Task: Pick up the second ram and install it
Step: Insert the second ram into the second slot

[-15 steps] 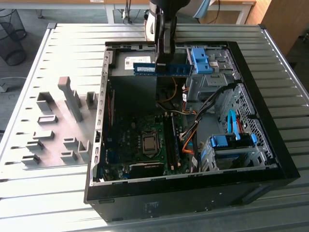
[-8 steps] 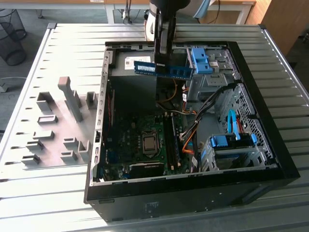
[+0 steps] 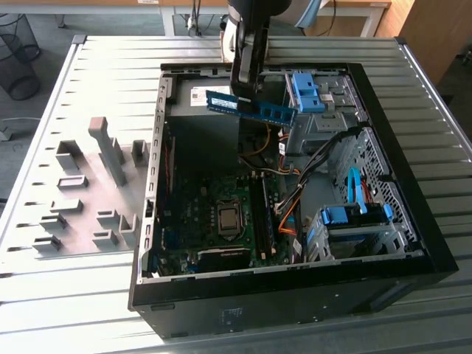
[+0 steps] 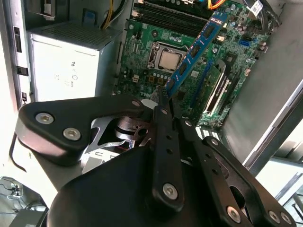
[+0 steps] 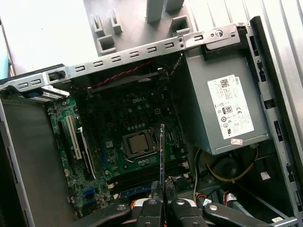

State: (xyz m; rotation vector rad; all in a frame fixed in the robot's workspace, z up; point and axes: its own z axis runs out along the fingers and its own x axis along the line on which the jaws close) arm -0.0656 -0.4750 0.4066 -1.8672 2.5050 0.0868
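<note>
The second ram (image 3: 251,108) is a thin blue-green board with a white sticker and black chips. It hangs level above the far end of the open computer case (image 3: 413,243). My gripper (image 3: 243,90) is shut on it from above, near the sticker end. In the second wrist view the ram (image 4: 196,47) juts out from my gripper (image 4: 163,94) over the motherboard (image 4: 142,56). The first wrist view shows the ram (image 5: 162,151) edge-on, clamped in my gripper (image 5: 162,191), above the CPU socket (image 5: 139,144) and the memory slots (image 5: 142,176).
A grey power supply (image 5: 222,113) fills the case's far corner. Blue drive-bay latches (image 3: 310,92) and a second set (image 3: 354,214) stand on the exterior view's right, with orange and black cables (image 3: 295,199) beside them. Grey holder blocks (image 3: 96,192) sit on the slatted table at the left.
</note>
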